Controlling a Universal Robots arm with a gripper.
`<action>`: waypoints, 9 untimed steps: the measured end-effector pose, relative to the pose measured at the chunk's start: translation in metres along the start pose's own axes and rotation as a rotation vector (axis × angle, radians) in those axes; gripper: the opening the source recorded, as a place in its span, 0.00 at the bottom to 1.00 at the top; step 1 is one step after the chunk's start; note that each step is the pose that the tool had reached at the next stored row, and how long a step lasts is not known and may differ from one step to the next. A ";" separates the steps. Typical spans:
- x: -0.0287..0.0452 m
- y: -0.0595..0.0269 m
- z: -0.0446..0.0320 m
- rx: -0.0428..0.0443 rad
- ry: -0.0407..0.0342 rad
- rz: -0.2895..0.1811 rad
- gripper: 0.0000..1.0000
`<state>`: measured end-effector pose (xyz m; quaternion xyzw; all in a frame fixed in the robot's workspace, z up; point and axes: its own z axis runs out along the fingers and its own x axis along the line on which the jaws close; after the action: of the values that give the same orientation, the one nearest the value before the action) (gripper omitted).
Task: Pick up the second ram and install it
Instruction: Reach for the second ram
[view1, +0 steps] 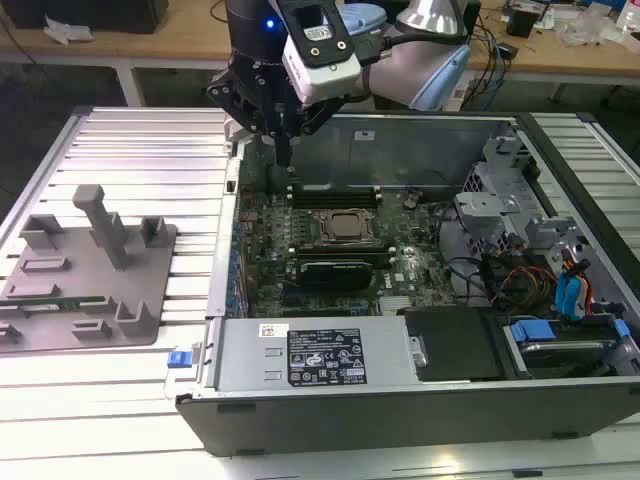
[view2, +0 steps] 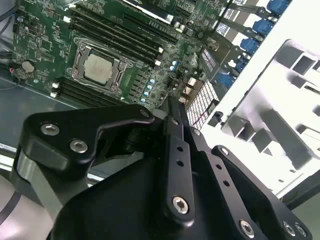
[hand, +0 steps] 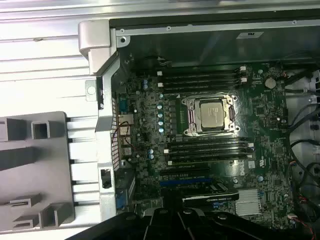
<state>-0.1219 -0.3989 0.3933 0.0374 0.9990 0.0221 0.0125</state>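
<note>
The second ram (view1: 62, 303) is a thin green stick lying flat in the grey moulded tray (view1: 90, 330) on the exterior view's left, far from the gripper. My gripper (view1: 285, 158) hangs fingers-down over the back corner of the motherboard (view1: 330, 240) inside the open computer case, on the exterior view's left side of it. Its fingers look pressed together with nothing between them, as the gripper (view2: 171, 106) also appears in the second wrist view. The long black memory slots (hand: 207, 150) run on both sides of the processor socket (hand: 210, 115).
The case's metal wall (view1: 225, 230) stands between the tray and the motherboard. A silver-grey power supply (view1: 330, 355) fills the case's front. Drive cages and cables (view1: 540, 260) crowd the exterior view's right. The tray has upright posts (view1: 105, 225).
</note>
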 end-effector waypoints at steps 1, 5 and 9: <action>0.0000 0.0000 0.0000 0.0000 0.0000 0.000 0.08; 0.0000 0.0000 0.0000 0.0000 0.0000 0.000 0.08; 0.0008 0.0000 -0.0001 0.0001 0.0000 0.000 0.08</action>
<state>-0.1227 -0.3988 0.3933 0.0374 0.9990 0.0220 0.0125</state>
